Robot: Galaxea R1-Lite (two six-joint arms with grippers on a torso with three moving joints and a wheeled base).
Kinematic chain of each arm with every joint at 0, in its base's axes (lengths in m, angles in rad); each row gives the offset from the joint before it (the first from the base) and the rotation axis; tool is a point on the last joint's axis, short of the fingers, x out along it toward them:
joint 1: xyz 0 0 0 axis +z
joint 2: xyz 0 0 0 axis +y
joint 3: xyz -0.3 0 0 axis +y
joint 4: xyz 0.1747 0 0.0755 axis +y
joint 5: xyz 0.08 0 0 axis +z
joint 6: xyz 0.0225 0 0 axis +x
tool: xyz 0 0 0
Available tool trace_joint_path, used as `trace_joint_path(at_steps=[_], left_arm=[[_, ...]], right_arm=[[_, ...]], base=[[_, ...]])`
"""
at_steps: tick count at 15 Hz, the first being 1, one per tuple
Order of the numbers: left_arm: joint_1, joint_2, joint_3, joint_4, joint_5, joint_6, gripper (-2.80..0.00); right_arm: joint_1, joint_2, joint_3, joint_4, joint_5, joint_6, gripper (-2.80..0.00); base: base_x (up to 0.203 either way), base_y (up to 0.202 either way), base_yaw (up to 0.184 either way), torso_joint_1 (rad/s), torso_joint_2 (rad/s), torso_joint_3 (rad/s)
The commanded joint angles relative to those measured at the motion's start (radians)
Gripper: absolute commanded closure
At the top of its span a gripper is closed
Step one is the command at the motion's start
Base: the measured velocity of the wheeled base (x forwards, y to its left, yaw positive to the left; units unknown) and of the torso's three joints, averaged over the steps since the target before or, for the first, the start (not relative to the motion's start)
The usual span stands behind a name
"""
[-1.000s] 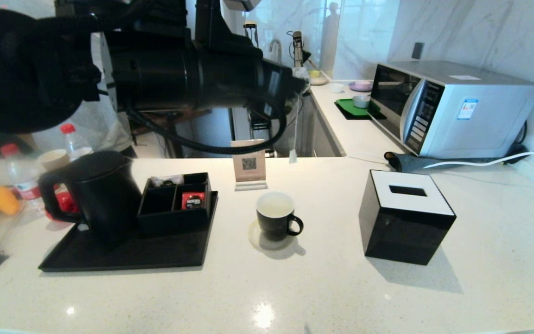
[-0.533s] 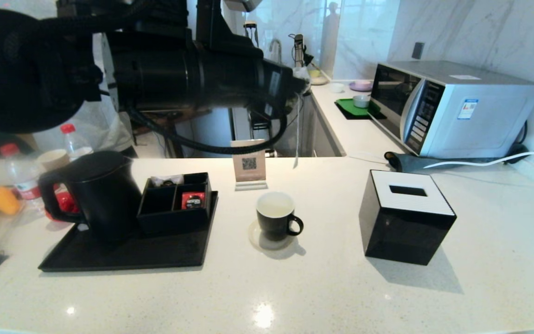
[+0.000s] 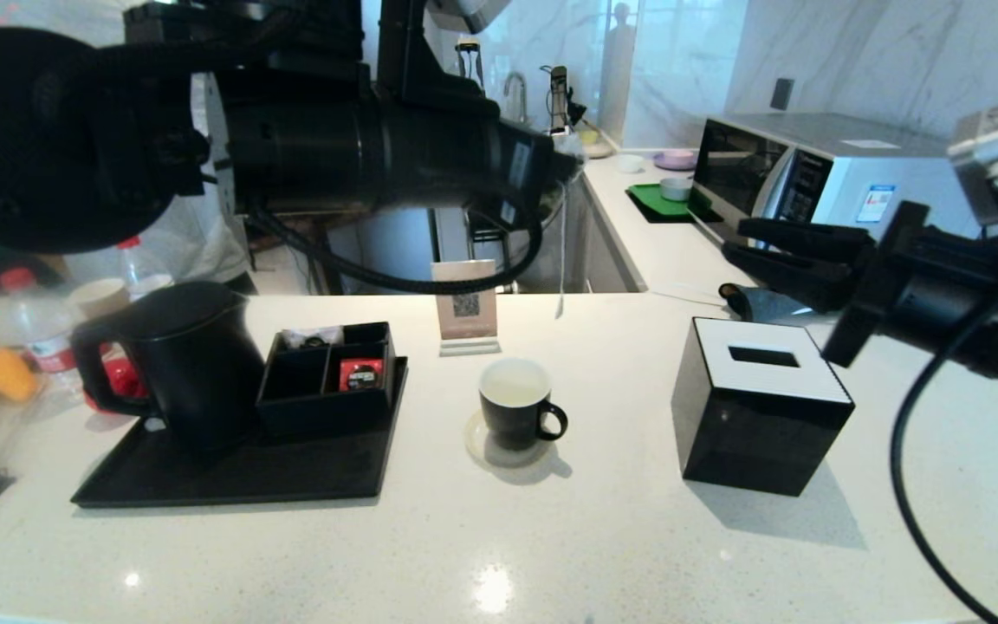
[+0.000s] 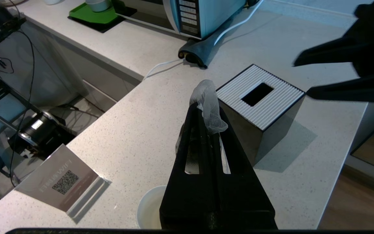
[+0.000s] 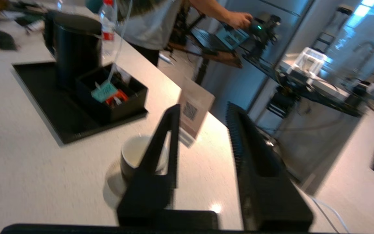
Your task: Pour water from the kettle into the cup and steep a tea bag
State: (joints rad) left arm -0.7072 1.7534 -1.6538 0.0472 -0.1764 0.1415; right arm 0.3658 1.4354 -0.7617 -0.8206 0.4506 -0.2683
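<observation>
Pinching the tea bag (image 4: 208, 105) high above the cup (image 3: 515, 412), the left gripper (image 4: 203, 112) had steeping left, while the right gripper (image 5: 203, 130) moved in, opening, and the kettle (image 3: 183, 364) stood on its tray (image 3: 230, 477).

**Black Set on Speckled White**

The kettle (image 3: 178, 364) is matte black. The cup (image 3: 516, 407) is glossy black outside and white inside, on a pale coaster (image 3: 475, 442). The tray (image 3: 239, 472) and compartment box (image 3: 330, 377) are black; one sachet (image 3: 360, 373) is red. The tissue box (image 3: 759, 407) is black with a white ribbed top. The tabletop (image 3: 551, 537) is white with fine speckles. The tea bag (image 4: 208, 105) is white gauze.
</observation>
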Motion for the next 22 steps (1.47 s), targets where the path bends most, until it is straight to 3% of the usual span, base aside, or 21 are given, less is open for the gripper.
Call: trace_joint_path(at_steps=[1,6,11,17,22], left_arm=[[0.0,0.006,0.0,0.0,0.003,0.0,0.0],[0.0,0.008,0.0,-0.001,0.006,-0.003,0.0],[0.002,0.008,0.0,-0.001,-0.001,-0.005,0.0],[0.003,0.003,-0.001,-0.003,-0.002,-0.006,0.0],[0.009,0.002,-0.001,-0.003,0.008,-0.031,0.0]], right_arm=[[0.059,0.161,-0.085,-0.043,0.01,0.026,-2.8],[0.098,0.234,-0.136,-0.094,0.11,0.035,-2.8],[0.188,0.261,-0.158,-0.093,0.117,0.041,-2.8],[0.201,0.295,-0.191,-0.097,0.175,0.097,-2.8],[0.232,0.381,-0.199,-0.308,0.178,0.22,-2.8]], base=[[0.0,0.0,0.0,0.0,0.0,0.0],[0.0,0.0,0.0,0.0,0.0,0.0],[0.0,0.0,0.0,0.0,0.0,0.0],[0.0,0.0,0.0,0.0,0.0,0.0],[0.0,0.0,0.0,0.0,0.0,0.0]])
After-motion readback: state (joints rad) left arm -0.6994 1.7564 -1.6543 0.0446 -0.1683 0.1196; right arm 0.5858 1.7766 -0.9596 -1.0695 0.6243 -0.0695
